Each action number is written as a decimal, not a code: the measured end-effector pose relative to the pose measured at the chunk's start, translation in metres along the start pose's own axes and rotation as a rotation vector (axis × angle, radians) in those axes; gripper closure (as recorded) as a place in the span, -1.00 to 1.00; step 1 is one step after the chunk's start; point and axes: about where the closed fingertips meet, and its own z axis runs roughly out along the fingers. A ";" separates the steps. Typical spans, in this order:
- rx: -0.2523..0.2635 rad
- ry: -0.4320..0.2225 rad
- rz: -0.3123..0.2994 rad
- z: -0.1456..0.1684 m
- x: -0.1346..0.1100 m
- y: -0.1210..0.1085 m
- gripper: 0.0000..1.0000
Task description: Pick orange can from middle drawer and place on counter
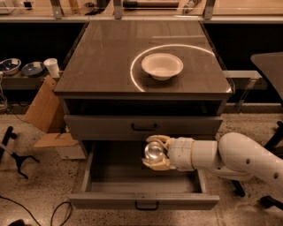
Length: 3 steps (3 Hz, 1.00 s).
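**Can gripped over open drawer, counter holds only bowl**

Gripper [157,153] sits over the back half of the open drawer [143,201], just under the front of the closed drawer [106,128] above it. Its fingers [160,140] are clamped on the can [154,151], one at the can's 12 o'clock and one at its 6. The can's silver top faces the camera and the sides are mostly hidden by the fingers. The can hangs clear of the drawer floor.

The arm [239,156] comes in from 3 o'clock, with the white forearm crossing the drawer's right wall.

The drawer is pulled well out, grey inside, with its dark handle centred on the front at 6 o'clock.

The counter [101,57] is above, dark and glossy, with a bright ring reflection. A white bowl [162,65] stands inside the ring, right of centre, at 12 o'clock from the can and well apart from it.

Off the counter at 9 o'clock there is a paper cup [52,67] on a low shelf and two dishes [20,67] beside it. A cardboard box [44,108] leans against the cabinet's left side. The pale worktop [247,11] runs along 12 o'clock.
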 end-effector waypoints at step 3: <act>0.089 0.054 -0.095 -0.118 -0.081 -0.030 1.00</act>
